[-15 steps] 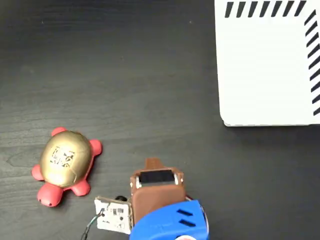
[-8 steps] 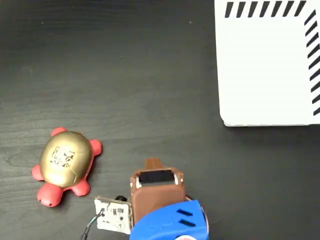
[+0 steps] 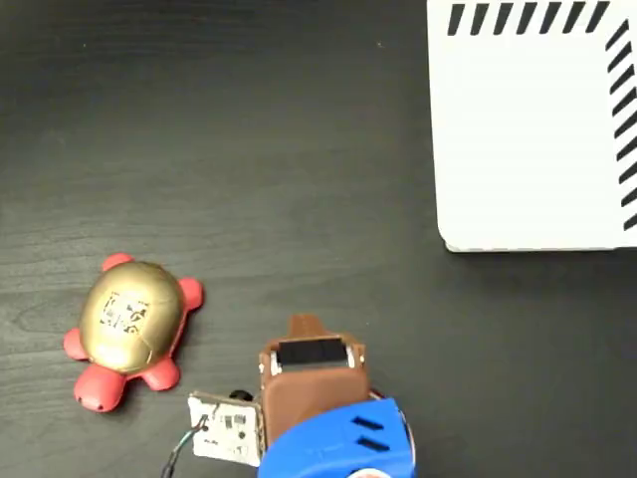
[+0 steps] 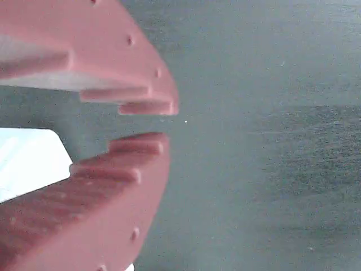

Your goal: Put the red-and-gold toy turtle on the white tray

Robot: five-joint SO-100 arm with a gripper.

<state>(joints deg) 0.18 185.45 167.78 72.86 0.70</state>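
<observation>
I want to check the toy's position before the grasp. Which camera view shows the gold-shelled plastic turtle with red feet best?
The fixed view shows it best: the whole gold-shelled plastic turtle with red feet lies in plain sight on the dark table. The wrist view does not show it, only the gripper and table.

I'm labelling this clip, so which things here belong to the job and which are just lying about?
Part of the job:
- shiny gold-shelled plastic turtle with coral-red head and feet, on the table
- large flat white tray with black diagonal stripes, nothing on it
- reddish-brown two-finger end effector, holding nothing, jaws slightly apart

Just lying about:
- dark wood-grain table; no loose clutter shows
</observation>
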